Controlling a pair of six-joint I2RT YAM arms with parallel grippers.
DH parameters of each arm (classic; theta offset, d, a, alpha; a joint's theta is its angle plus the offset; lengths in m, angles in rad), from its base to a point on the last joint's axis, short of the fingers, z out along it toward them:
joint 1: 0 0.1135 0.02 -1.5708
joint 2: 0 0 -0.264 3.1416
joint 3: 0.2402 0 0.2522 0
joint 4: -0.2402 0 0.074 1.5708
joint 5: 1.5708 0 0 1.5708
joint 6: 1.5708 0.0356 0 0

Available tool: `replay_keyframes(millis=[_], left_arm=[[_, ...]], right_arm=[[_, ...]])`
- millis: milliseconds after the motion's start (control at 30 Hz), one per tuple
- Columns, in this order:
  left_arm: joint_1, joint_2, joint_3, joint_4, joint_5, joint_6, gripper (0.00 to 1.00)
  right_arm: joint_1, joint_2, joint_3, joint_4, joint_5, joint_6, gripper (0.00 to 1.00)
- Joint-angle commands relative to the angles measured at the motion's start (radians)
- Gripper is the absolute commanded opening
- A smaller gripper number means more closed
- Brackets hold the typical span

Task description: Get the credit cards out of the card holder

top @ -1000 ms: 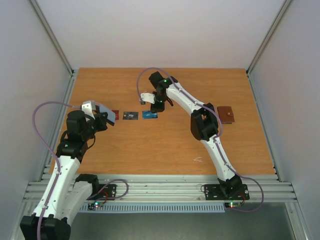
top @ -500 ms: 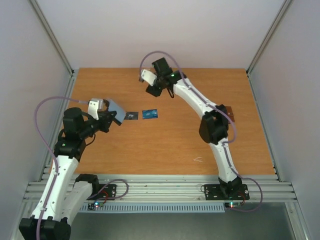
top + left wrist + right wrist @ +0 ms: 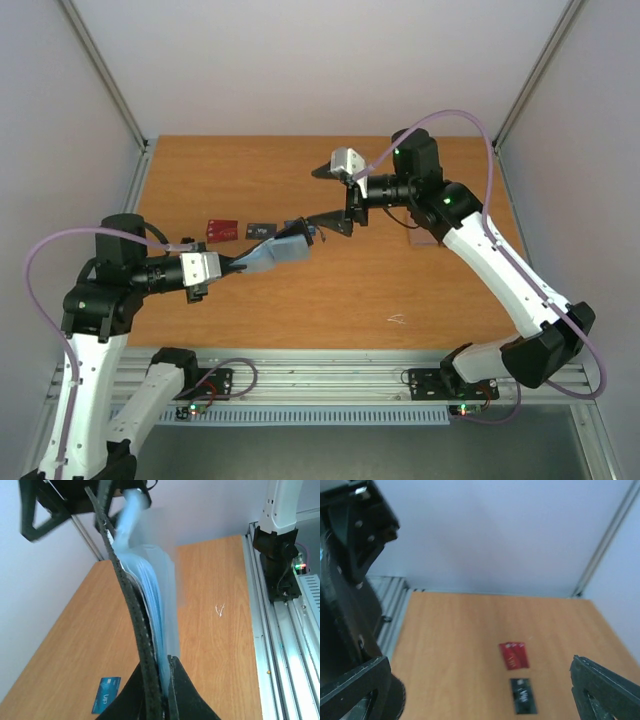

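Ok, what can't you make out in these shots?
- Any cards left inside the black folding card holder with pale blue pockets: edge-on and blurred in the left wrist view, too small from the top.
- Bright blue plastic card: mostly covered by the holder in the top view.
- Brown wallet-like piece: nearly all behind the right arm, top view.
- Print on the dark red card and black card: too small.

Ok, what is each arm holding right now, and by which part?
The left gripper pinches the card holder by the end nearest its wrist. The right gripper is open, holding nothing.
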Motion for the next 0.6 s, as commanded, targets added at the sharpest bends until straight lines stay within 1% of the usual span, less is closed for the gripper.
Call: replay_keyframes(millis=[0, 33, 100, 133, 200, 233, 300, 367, 400, 500, 567], left_arm=[[-0.007, -0.012, 0.032, 0.017, 0.004, 0.087, 0.00], [-0.007, -0.021, 0.022, 0.077, 0.032, -0.015, 0.00], [-0.008, -0.044, -0.015, 0.210, 0.068, -0.161, 0.00], [-0.008, -0.054, -0.035, 0.279, 0.074, -0.276, 0.00], [-0.008, -0.068, -0.070, 0.399, 0.063, -0.425, 0.00], [-0.008, -0.071, -0.077, 0.432, 0.050, -0.516, 0.00], [-0.010, -0.068, -0.080, 0.470, -0.006, -0.638, 0.00], [-0.011, -0.065, -0.074, 0.457, -0.063, -0.765, 0.00], [-0.010, -0.066, -0.071, 0.436, -0.070, -0.797, 0.00], [-0.010, -0.083, -0.085, 0.414, -0.097, -0.824, 0.00], [-0.010, -0.094, -0.100, 0.435, -0.112, -0.847, 0.00]], right_arm=[[0.015, -0.012, -0.012, -0.169, -0.129, -0.039, 0.98], [0.023, -0.025, -0.016, -0.186, -0.145, -0.036, 0.98], [0.044, -0.049, -0.029, -0.199, -0.150, -0.032, 0.98], [0.055, -0.056, -0.034, -0.204, -0.147, -0.030, 0.99], [0.062, -0.065, -0.036, -0.233, -0.157, -0.030, 0.98], [0.061, -0.070, -0.033, -0.252, -0.152, -0.033, 0.98], [0.062, -0.089, -0.032, -0.273, -0.120, -0.042, 0.99], [0.061, -0.113, -0.032, -0.281, -0.084, -0.046, 0.99], [0.062, -0.125, -0.031, -0.279, -0.073, -0.041, 0.99], [0.061, -0.154, -0.047, -0.224, -0.083, 0.003, 0.99], [0.063, -0.153, -0.080, -0.112, -0.076, 0.115, 0.98]])
